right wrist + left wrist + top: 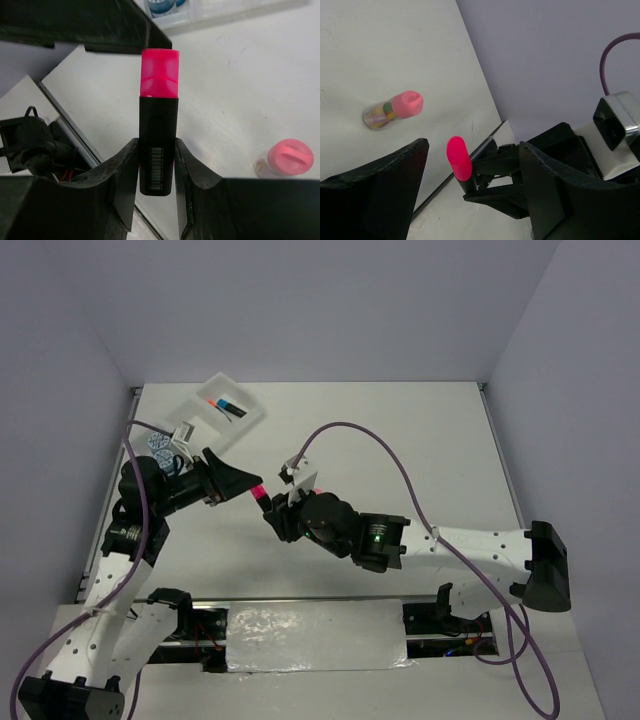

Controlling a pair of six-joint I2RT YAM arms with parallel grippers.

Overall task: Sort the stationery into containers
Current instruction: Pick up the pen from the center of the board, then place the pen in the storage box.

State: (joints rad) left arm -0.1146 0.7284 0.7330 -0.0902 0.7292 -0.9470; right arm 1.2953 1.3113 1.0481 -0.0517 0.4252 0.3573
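Note:
My right gripper (272, 512) is shut on the black body of the pink-capped marker (159, 100) and holds it above the table, cap toward the left arm. My left gripper (472, 147) is open, its jaws wide on either side of the pink cap (459, 159) without touching it. The pink-capped bottle (395, 109) stands upright on the table, and it also shows in the right wrist view (287, 160). The white tray (245, 400) at the far left holds the orange- and blue-capped markers (228, 406) and the blue rolls (158, 445).
The two grippers meet just right of the tray's near end. A purple cable (370, 435) arcs over the table's middle from the right wrist. The table's left edge and the grey wall are close behind the left arm.

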